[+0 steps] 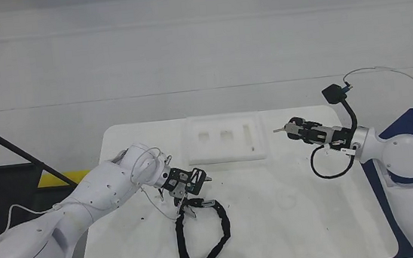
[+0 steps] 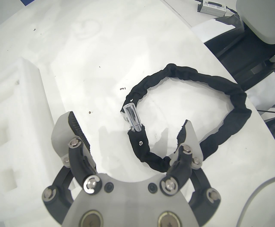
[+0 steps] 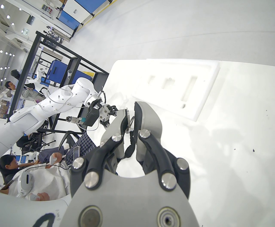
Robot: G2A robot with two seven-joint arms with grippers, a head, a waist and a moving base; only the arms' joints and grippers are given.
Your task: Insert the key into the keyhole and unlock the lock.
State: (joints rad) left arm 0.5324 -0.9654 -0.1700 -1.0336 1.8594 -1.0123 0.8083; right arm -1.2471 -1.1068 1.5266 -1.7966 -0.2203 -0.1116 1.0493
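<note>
White plastic shells cover both arms, which are held over the white table with rounded corners (image 1: 315,224). The left gripper (image 2: 129,120) is pointed down over the near-left part of the surface, its two fingers spread wide with nothing between the pads. Beneath it is laid the black fabric-sleeved chain lock (image 2: 206,78), curled into a loop that runs toward the near edge. Its short chrome lock cylinder (image 2: 133,117) is set between the two sleeve ends, under the gap of the fingers. The right arm is stretched in from the table's right edge and held over the far-right part of the surface, well apart from the lock. The right gripper (image 3: 131,108) is pressed together on the thin metal key (image 3: 128,120), beyond which the black chain lock is seen between the fingers. A white foam tray with three shallow recesses (image 1: 224,151) is set at the far edge, near its middle. Small dark specks are scattered over the surface. A pale grey floor is spread round the table, and a black metal frame is stood beyond its left side. The key's blade sticks out past the pads but is small and blurred, so its shape cannot be made out. The keyhole on the cylinder cannot be told, and one stretch of the chain is covered by a finger of the left gripper.
</note>
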